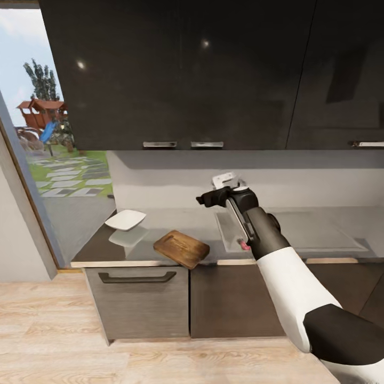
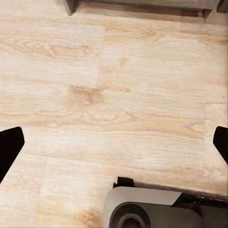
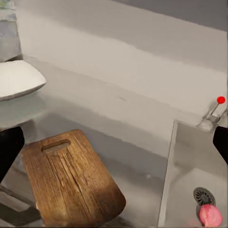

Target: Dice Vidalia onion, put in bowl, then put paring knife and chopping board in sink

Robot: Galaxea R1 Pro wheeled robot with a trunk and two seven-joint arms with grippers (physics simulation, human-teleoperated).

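Observation:
The dark wood chopping board (image 1: 181, 248) (image 3: 71, 183) lies on the grey countertop (image 1: 101, 246), its corner over the front edge. Left of it sits the white bowl (image 1: 126, 219) (image 3: 19, 78). A pinkish Vidalia onion (image 1: 245, 245) (image 3: 210, 215) rests in the sink (image 1: 228, 234) (image 3: 183, 190) beside the drain (image 3: 204, 195). My right gripper (image 1: 204, 201) (image 3: 114, 147) hangs open above the counter between board and sink, holding nothing. Over the wood floor (image 2: 114, 95), my left gripper (image 2: 114, 142) is open and empty. The paring knife is out of view.
The chrome tap (image 1: 229, 178) with its red-tipped lever (image 3: 221, 99) stands behind the sink. Dark wall cabinets (image 1: 176, 74) hang low over the counter. A glass opening (image 1: 48, 160) onto a garden is at the left. Part of my base (image 2: 142, 209) sits below the left gripper.

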